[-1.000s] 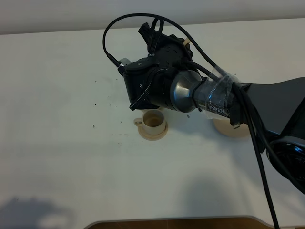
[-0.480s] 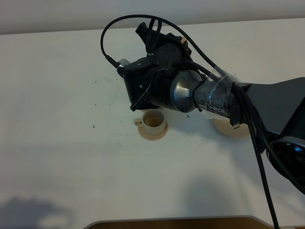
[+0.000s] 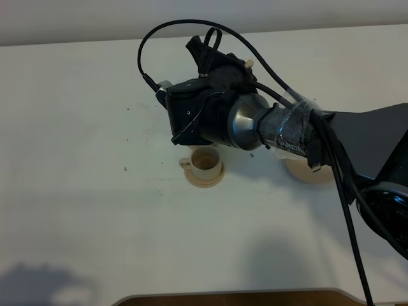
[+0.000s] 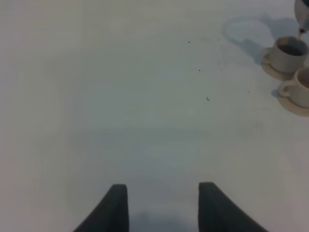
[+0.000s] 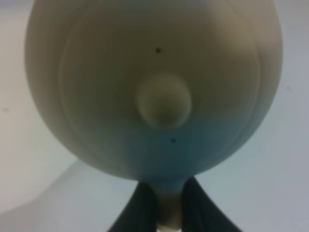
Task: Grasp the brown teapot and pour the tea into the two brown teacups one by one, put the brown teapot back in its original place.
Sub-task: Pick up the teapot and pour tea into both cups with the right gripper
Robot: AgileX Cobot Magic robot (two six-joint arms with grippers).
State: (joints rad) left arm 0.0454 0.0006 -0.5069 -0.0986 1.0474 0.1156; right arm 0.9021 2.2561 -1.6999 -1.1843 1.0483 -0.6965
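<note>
Left tool (image 4: 161, 191) hangs low over the bare surface (image 4: 120, 96), jaws apart, nothing in them; probably parked clear of the pour. At its 2 o'clock stand two cups on small saucers, just beside each other. One cup (image 4: 288, 51) sits right under the spout (image 4: 301, 32) of the teapot (image 4: 304, 12), so I judge this as mid-pour, though I can't tell if tea is flowing. The other cup (image 4: 300, 88) waits its turn. Right tool (image 5: 164, 212) is clamped tight on the pot's handle, lid knob (image 5: 164, 100) facing its camera, pot lifted off the surface. From high up, the arm hides the pot and one cup. The big saucer (image 3: 303, 175) at 3 o'clock of the visible cup (image 3: 204, 167) lies bare, likely the return spot.
</note>
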